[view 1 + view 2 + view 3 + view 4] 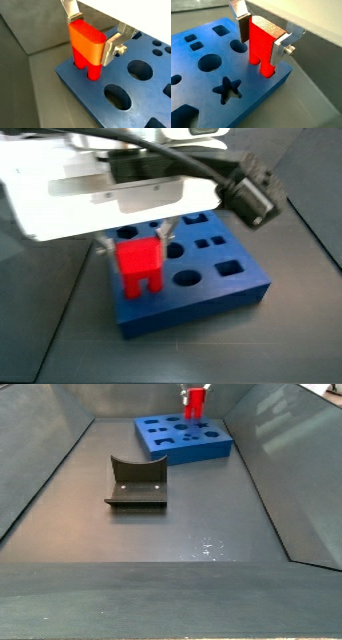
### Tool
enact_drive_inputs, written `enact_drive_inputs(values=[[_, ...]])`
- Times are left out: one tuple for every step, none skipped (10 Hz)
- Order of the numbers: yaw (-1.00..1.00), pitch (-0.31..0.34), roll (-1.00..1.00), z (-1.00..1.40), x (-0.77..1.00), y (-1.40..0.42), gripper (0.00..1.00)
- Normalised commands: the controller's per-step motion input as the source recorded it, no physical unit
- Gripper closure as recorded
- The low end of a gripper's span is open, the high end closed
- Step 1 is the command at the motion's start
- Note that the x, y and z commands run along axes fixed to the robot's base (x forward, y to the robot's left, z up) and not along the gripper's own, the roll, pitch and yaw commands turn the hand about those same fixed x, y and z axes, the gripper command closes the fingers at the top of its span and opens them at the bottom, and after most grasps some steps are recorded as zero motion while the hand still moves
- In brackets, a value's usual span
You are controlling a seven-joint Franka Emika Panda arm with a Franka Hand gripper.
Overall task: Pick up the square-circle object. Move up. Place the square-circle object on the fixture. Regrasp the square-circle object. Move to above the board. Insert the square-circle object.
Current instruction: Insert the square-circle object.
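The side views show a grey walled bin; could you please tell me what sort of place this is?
Probably a robot test cell. A blue board with shaped holes and a dark fixture sit on its floor, and the hand holds a red block over the board's corner.

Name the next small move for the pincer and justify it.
Probably a slow, straight descent: the pincer grips the red square-circle object upright, slotted end down, at a corner of the blue board, seemingly only starting into a hole there; how deep is unclear.
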Motion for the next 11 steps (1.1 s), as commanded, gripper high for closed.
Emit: enact_drive_inputs(values=[[0.0, 0.0, 0.0, 0.0, 0.0, 0.1, 1.0], [0.0, -0.083, 0.38, -0.57, -0.09, -0.14, 1.0], [0.0, -0.071, 0.43, -0.52, -0.14, -0.11, 1.0], [0.12, -0.01, 0.49, -0.38, 0.0, 0.0, 1.0], [0.18, 0.0, 0.38, -0.3, 0.0, 0.14, 1.0], [0.23, 0.0, 0.29, -0.17, 0.0, 0.19, 1.0], [0.16, -0.037, 0.32, -0.4, 0.0, 0.01, 1.0], [0.0, -0.103, 0.26, -0.78, 0.0, -0.11, 1.0], [0.0, -0.097, 0.22, -0.88, 0.0, -0.17, 1.0], [0.0, -0.101, 0.16, -0.97, 0.0, -0.25, 1.0], [0.0, -0.076, 0.07, -1.0, 0.0, -0.23, 1.0]])
